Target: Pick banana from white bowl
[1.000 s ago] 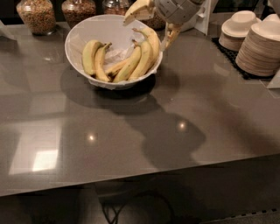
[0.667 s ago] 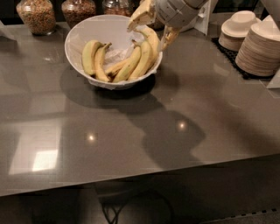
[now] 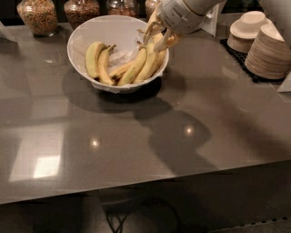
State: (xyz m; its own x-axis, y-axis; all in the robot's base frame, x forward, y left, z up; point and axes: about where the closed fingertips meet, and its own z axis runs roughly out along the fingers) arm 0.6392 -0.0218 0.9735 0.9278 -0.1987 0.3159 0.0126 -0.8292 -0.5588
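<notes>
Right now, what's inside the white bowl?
The white bowl holds a plump banana pair, longer bananas and crumpled white paper. The gripper over the right rim covers the long banana's upper end; the bowl's floor is hidden.

The gripper (image 3: 157, 36), at the far right rim of the white bowl (image 3: 100, 27), is pale cream. Its wrist (image 3: 182, 17) is rounded, light grey and ribbed, and the arm (image 3: 207, 4) behind it is smooth off-white
</notes>
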